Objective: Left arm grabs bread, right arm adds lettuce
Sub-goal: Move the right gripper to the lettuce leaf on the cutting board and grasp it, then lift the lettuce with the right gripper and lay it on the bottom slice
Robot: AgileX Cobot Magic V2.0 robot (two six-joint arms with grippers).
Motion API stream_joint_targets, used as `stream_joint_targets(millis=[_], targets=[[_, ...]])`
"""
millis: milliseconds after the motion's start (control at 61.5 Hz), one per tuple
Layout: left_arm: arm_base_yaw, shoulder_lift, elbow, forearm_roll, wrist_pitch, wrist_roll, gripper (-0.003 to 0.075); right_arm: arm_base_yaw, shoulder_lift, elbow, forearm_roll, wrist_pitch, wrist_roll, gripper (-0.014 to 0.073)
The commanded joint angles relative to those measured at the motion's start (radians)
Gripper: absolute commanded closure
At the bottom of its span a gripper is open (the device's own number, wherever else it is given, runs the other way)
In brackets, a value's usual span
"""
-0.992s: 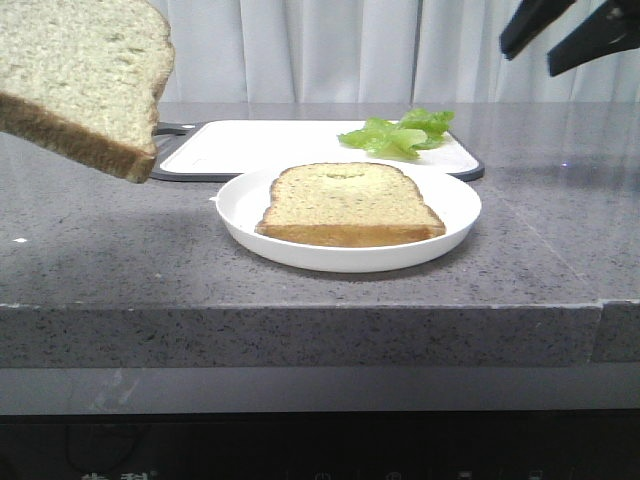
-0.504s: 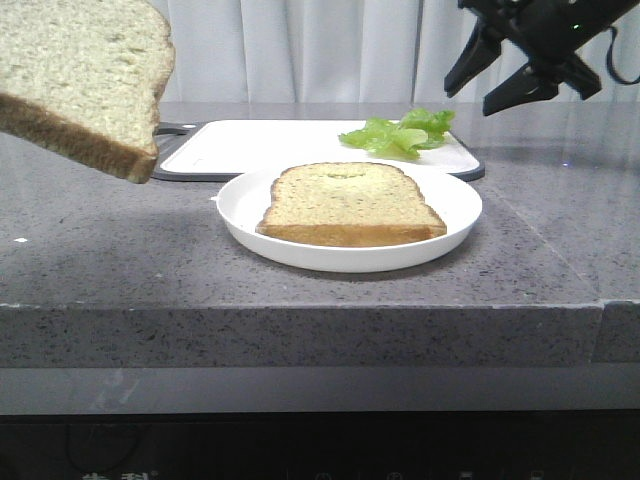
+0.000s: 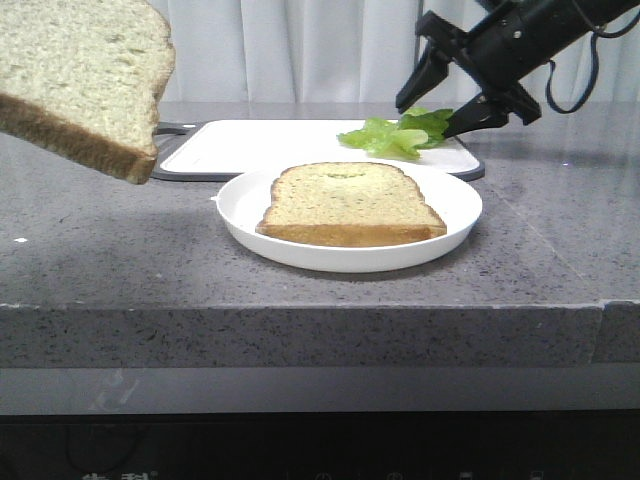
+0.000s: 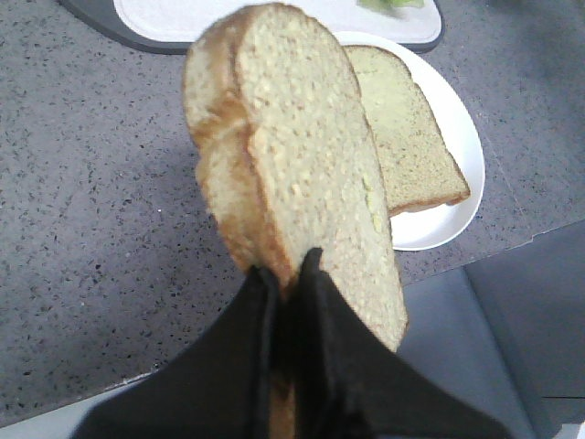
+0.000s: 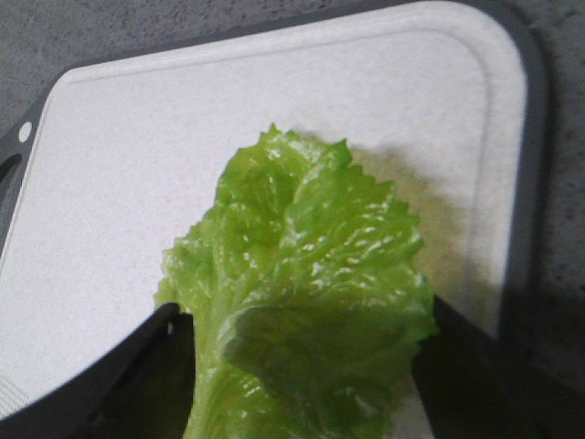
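- Grey speckled stone forms the desk (image 3: 120,260), where a white plate (image 3: 455,225) carries a second bread slice (image 3: 350,203) lying flat; every place below is given from that plate.
- Behind the plate lies a white cutting board (image 3: 260,145), with the lettuce (image 3: 398,135) on its right end, behind the plate's right half.
- The right gripper (image 3: 432,112) hangs just over the lettuce, jaws spread wide, one finger on either side of the leaf in the right wrist view; nothing is gripped yet.
- The left gripper (image 4: 288,302) has its jaws clamped on the bread (image 3: 85,80), held high and well left of the plate, clear of the desk.
- The step in hand appears to be the lettuce pick: lowering until both fingers bracket the thick folded middle, then closing gently, should avoid tearing the ruffled edge or scraping the board.
- The lettuce's long axis runs roughly across the board's length, front to back; in the right wrist view its frilled tip points away from the fingers, the stem end towards them.
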Motion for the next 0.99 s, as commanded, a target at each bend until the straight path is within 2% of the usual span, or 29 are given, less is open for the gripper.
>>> stream_joint_targets(millis=[0, 81, 407, 488, 797, 976], targets=[[0.002, -0.015, -0.027, -0.037, -0.054, 0.000, 0.0741, 0.016, -0.053, -0.035, 0.048, -0.016, -0.024, 0.0124], [0.002, -0.015, -0.027, -0.037, -0.054, 0.000, 0.0741, 0.024, -0.049, -0.035, 0.048, -0.023, -0.027, 0.0190], [0.002, -0.015, -0.027, -0.037, -0.054, 0.000, 0.0741, 0.027, -0.044, -0.035, 0.061, -0.052, -0.030, 0.0643], [0.002, -0.015, -0.027, -0.037, -0.054, 0.000, 0.0741, 0.027, -0.050, -0.035, 0.083, -0.052, -0.030, 0.0713], [0.002, -0.015, -0.027, -0.037, -0.054, 0.000, 0.0741, 0.025, -0.175, -0.017, 0.132, -0.025, -0.031, 0.0711], [0.002, -0.015, -0.027, -0.037, -0.054, 0.000, 0.0741, 0.025, -0.352, 0.143, 0.145, -0.061, -0.085, 0.0711]])
